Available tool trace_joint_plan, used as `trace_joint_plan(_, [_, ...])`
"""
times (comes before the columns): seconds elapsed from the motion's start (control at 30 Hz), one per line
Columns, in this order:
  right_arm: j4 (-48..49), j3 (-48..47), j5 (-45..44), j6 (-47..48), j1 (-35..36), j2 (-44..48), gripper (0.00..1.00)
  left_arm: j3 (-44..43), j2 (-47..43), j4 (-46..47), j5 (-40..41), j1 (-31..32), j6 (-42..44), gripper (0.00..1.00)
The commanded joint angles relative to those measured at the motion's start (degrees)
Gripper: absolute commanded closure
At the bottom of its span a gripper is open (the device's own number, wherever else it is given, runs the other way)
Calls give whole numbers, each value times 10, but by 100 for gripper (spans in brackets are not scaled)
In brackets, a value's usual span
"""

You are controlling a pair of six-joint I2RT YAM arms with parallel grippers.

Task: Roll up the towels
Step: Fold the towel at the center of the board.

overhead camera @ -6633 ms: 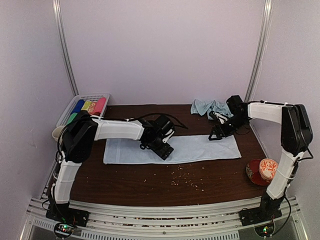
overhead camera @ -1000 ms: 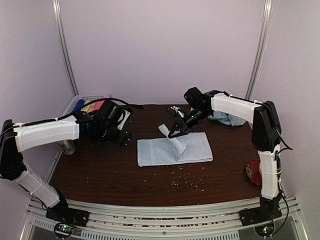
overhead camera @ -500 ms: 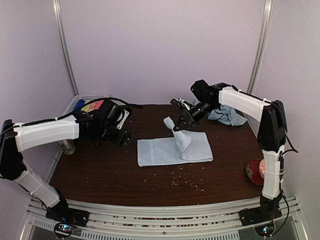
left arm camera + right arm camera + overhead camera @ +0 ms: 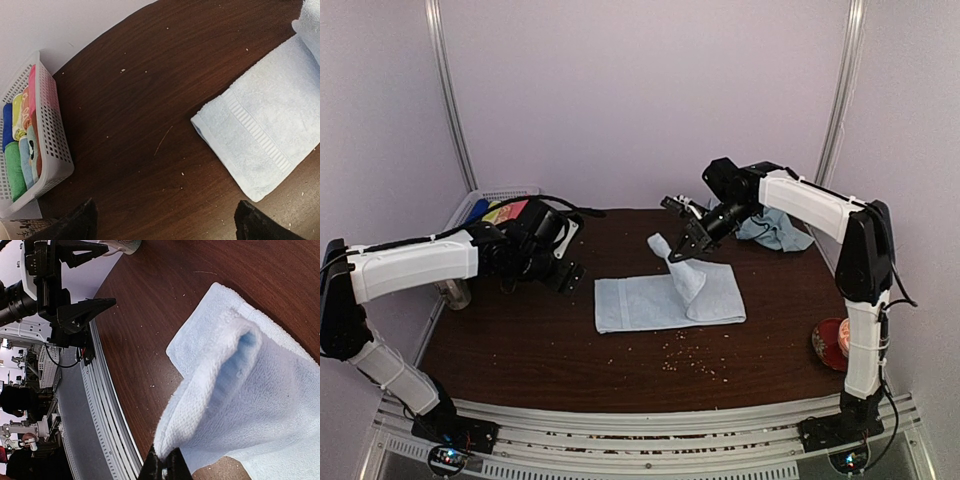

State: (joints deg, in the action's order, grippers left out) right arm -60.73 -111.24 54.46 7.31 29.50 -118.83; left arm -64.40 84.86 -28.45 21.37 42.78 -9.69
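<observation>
Closest to you, a scatter of pale crumbs (image 4: 685, 362) lies on the dark, smooth wooden worktop (image 4: 520, 350), just inside the front edge. One round red dish (image 4: 830, 345) sits by the right front corner. At the middle of the worktop you have the first of two pale blue terry towels: the flat towel (image 4: 640, 305), a soft rectangle folded on itself, with a woven ribbed band near its left end. Your right claw (image 4: 678, 253) is pinched tight on a fold of that towel and holds it up in a limp peak while the rest lies on the wood. The wrist view shows the looped pile and a doubled layer of cloth. Your left claw (image 4: 567, 277) hangs over bare wood just left of the towel, clear of the cloth, its two black fingers (image 4: 75, 225) spread wide. Farther back, the crumpled towel (image 4: 775, 232) lies in a soft heap near the far right corner. At the far left corner stands one white perforated plastic basket (image 4: 460, 222) holding bright cloth rolls (image 4: 505, 212) — blue, green, yellow, pink — too tightly packed to count
</observation>
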Motion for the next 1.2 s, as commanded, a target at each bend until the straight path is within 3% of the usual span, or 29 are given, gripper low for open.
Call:
trace_joint_plan(0.0, [12, 2, 18, -7, 6, -6, 100, 0, 7, 18, -8, -6, -8, 2])
trace_joint_plan(0.27, [125, 41, 17, -82, 33, -26, 97, -2, 11, 18, -10, -7, -8, 2])
trace_joint_plan(0.5, [163, 29, 3, -115, 53, -76, 94, -3, 15, 18, -12, -8, -7, 2])
trace_joint_plan(0.77, [207, 10, 15, -145, 70, -111, 62, -4, 17, 18, -17, -9, -7, 2])
trace_joint_plan(1.0, [193, -9, 33, -125, 81, -105, 56, -4, 27, 20, -25, -9, -8, 2])
trace_joint_plan(1.17, [143, -24, -69, -73, 68, -67, 53, -1, 46, 43, -46, -9, -17, 2])
